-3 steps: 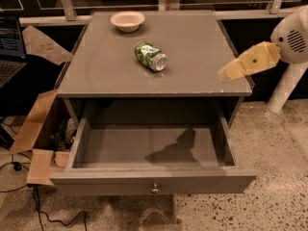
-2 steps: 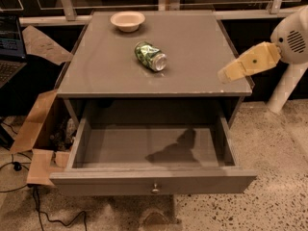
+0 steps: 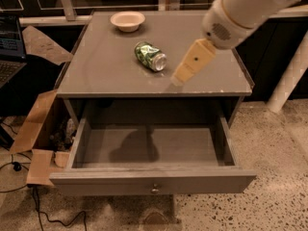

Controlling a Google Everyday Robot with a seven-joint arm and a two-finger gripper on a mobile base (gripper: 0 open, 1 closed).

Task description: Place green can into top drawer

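The green can (image 3: 150,56) lies on its side on the grey cabinet top (image 3: 106,66), its silver end facing right and toward the front. The top drawer (image 3: 152,179) is pulled out below the cabinet top and holds nothing; its small round knob (image 3: 155,190) is at the centre of the front panel. My gripper (image 3: 179,79) hangs over the cabinet top just to the right of the can and a little nearer the front edge, apart from the can. Its beige fingers point down and to the left.
A beige bowl (image 3: 127,20) stands at the back of the cabinet top. Cardboard pieces (image 3: 36,129) and cables lie on the floor to the left of the cabinet. A laptop (image 3: 10,42) is at the far left. A white post (image 3: 288,76) stands at the right.
My arm has swung in from the right edge of the cabinet toward the middle, so the gripper now hangs close beside the can. The can and drawer have not moved.
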